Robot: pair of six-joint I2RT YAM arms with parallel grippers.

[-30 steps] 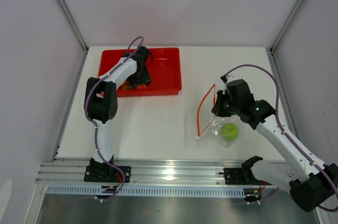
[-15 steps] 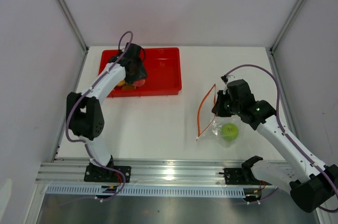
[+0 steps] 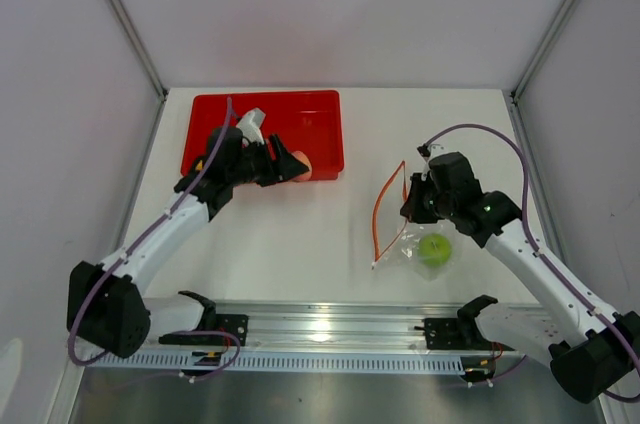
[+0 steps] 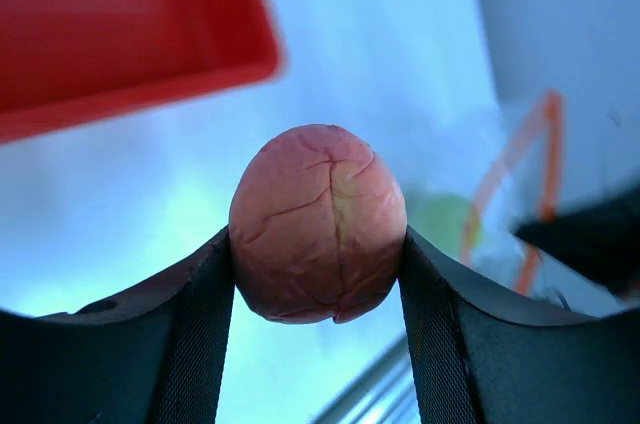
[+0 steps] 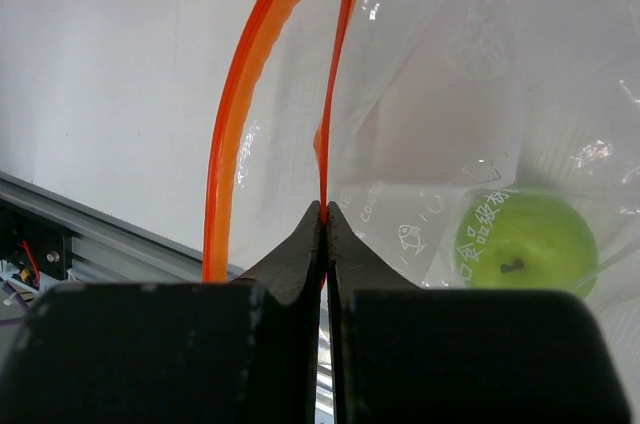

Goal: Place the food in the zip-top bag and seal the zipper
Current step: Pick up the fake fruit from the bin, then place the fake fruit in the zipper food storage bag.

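Note:
My left gripper (image 3: pixel 293 166) is shut on a red-pink fruit (image 4: pixel 318 222), held in the air at the red tray's near right corner; the fruit also shows in the top view (image 3: pixel 301 167). My right gripper (image 5: pixel 324 212) is shut on the zipper (image 5: pixel 335 74), one lip of the orange-red strip, and holds the zip-top bag (image 3: pixel 420 239) with its mouth open toward the left. The other lip (image 5: pixel 250 74) hangs apart. A green apple (image 5: pixel 527 242) lies inside the bag, also seen from above (image 3: pixel 434 248). The other fruits are mostly hidden.
The red tray (image 3: pixel 320 134) stands at the back left of the white table. A metal rail (image 3: pixel 320 329) runs along the near edge. Slanted frame posts and grey walls close in both sides.
My left arm has lifted out of the red tray with the red-pink fruit and swung a little right, to the tray's near right corner. The right arm and bag have not moved.

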